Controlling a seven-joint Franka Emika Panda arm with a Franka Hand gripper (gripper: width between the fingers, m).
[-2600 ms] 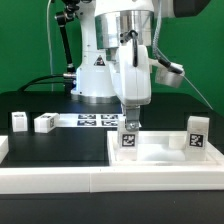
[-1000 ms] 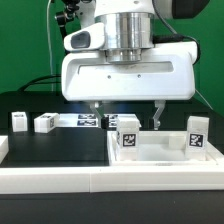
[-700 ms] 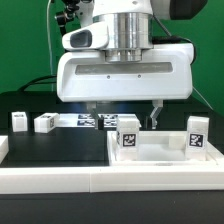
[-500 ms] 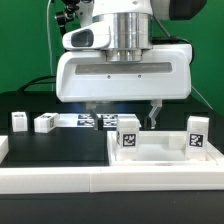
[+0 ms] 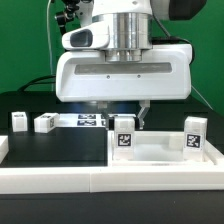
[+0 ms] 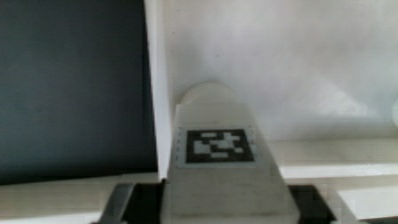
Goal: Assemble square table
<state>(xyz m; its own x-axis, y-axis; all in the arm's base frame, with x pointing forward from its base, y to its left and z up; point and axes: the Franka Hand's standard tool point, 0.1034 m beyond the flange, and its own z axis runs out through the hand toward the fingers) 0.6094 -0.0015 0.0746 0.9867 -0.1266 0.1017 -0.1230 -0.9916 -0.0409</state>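
Exterior view is showing the long white rail (image 5: 60, 182) lying nearest the camera, along the front of the black tabletop (image 5: 60, 148). Just behind the rail, toward the exterior view's right, the square table top (image 5: 165, 156) is lying flat with its raised rim facing up. The first leg (image 5: 124, 138) is standing upright at the top's near corner on the exterior view's left, with its tag facing the camera. The second leg (image 5: 194, 135) is standing upright at the near corner on the exterior view's right.

The tool (image 5: 123, 118) is hanging directly over the first leg, with one finger on each side of it. In the wrist view, the tool (image 6: 221, 204) is clamping the first leg (image 6: 221, 145). The dark fingers (image 6: 135, 200) are pressing against both sides of the block, with no gap showing.

Farther back, toward the exterior view's left, the third leg (image 5: 19, 121) and the fourth leg (image 5: 45, 123) are resting apart on the tabletop. The marker board (image 5: 88, 121) is lying flat just beside the fourth leg.
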